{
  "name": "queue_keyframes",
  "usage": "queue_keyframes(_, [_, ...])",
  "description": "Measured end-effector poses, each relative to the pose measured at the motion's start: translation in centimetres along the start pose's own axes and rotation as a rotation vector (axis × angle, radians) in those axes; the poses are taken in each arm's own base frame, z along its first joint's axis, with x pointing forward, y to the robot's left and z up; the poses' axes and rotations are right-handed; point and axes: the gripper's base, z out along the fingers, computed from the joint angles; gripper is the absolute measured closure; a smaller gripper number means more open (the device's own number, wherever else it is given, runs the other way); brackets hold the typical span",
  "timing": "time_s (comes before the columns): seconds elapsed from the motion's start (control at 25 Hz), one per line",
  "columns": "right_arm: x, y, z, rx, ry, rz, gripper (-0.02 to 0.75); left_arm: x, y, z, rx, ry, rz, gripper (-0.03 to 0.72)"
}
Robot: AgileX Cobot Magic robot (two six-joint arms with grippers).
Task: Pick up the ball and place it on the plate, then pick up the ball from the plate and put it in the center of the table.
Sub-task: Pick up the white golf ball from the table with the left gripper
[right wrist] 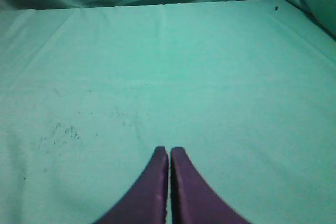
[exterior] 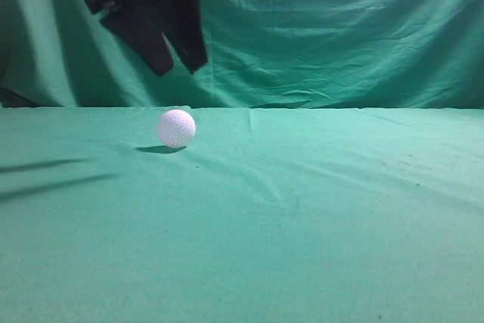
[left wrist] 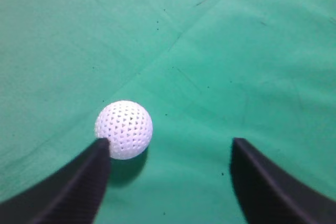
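Observation:
The ball [exterior: 176, 128] is a small white dimpled sphere resting on the table [exterior: 302, 217], left of the middle in the exterior view. My left gripper [exterior: 175, 66] hangs open in the air above it, a good way up. In the left wrist view the ball [left wrist: 124, 129] lies on the green cloth just past my left fingertip, and the open left gripper [left wrist: 170, 148] holds nothing. My right gripper [right wrist: 169, 151] is shut and empty, low over bare green cloth; it does not show in the exterior view. No plate shows in any view.
A draped, folded green cloth backdrop [exterior: 340, 28] rises behind the table's far edge. Two long dark shadows [exterior: 45, 175] lie on the cloth at the left.

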Motion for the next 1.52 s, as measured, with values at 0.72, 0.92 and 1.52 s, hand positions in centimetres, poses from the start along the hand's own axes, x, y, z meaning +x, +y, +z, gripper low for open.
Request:
queue_keyframes(0.72, [0.0, 0.0, 0.0, 0.0, 0.0, -0.001, 0.738, -0.3, 2.1, 6.6, -0.053, 0.122, -0.073, 0.094])
queue_keyframes(0.92, [0.0, 0.0, 0.0, 0.0, 0.0, -0.001, 0.738, -0.3, 2.3, 7.5, -0.053, 0.133, -0.075, 0.209])
queue_keyframes(1.52, [0.0, 0.0, 0.0, 0.0, 0.0, -0.001, 0.738, -1.5, 1.8, 4.8, -0.012, 0.241, -0.076, 0.374])
